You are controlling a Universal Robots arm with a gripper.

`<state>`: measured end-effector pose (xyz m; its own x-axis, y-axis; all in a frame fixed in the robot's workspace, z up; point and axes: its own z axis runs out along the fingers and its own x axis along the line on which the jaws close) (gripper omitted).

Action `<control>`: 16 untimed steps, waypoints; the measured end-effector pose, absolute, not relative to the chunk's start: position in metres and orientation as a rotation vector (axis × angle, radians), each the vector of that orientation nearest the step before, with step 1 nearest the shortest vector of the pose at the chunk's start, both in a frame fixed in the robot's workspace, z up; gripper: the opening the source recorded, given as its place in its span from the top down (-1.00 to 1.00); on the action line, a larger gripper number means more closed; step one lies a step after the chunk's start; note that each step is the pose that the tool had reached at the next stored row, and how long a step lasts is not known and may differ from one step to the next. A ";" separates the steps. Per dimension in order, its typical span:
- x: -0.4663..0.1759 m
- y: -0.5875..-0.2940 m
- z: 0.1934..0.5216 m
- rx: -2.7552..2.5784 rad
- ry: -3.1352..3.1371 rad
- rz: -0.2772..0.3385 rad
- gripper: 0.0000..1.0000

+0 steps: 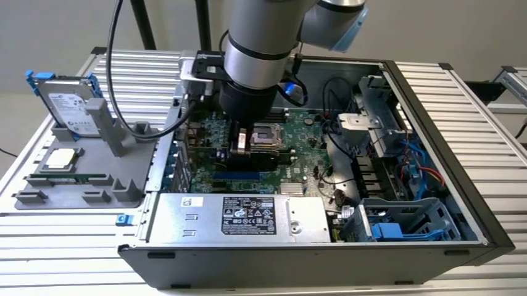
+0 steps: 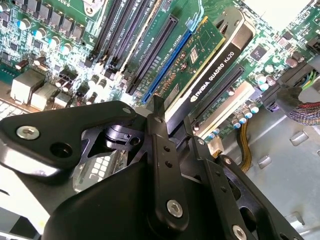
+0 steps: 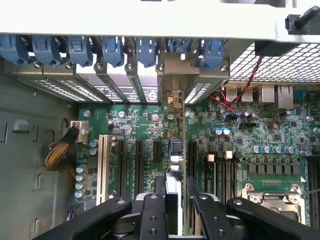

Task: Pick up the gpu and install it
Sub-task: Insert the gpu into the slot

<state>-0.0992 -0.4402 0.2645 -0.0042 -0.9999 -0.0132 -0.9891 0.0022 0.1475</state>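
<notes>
The gripper is down inside the open computer case, and its black fingers are closed on the upper edge of the gpu. The gpu stands on its edge over the motherboard, in line with the long expansion slots. If it is already pushed fully into a slot, I cannot tell.

In the second wrist view the card shows a green circuit board face with small chips and a white label, and beside it a black cooler shroud with light printed letters. In the first wrist view the card is seen edge-on between the two fingers, and its silver end bracket reaches to the row of blue slot clips at the rear wall of the case. In the exterior view the gripper is near the processor socket, below the grey arm.

Outside the case, on the exterior view's left, a grey holder carries a hard drive in a blue frame and a small square processor. The silver power supply lies along the near wall of the case.
</notes>
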 end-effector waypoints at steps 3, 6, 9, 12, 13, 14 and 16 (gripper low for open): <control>-0.100 -0.440 0.265 2.145 -2.156 -0.174 1.00; -0.101 -0.440 0.264 2.145 -2.156 -0.174 1.00; -0.101 -0.440 0.262 2.145 -2.156 -0.174 1.00; -0.102 -0.440 0.260 2.145 -2.156 -0.174 1.00; -0.102 -0.440 0.259 2.145 -2.156 -0.174 1.00; -0.102 -0.440 0.259 2.145 -2.156 -0.174 1.00; -0.103 -0.440 0.258 2.145 -2.156 -0.174 1.00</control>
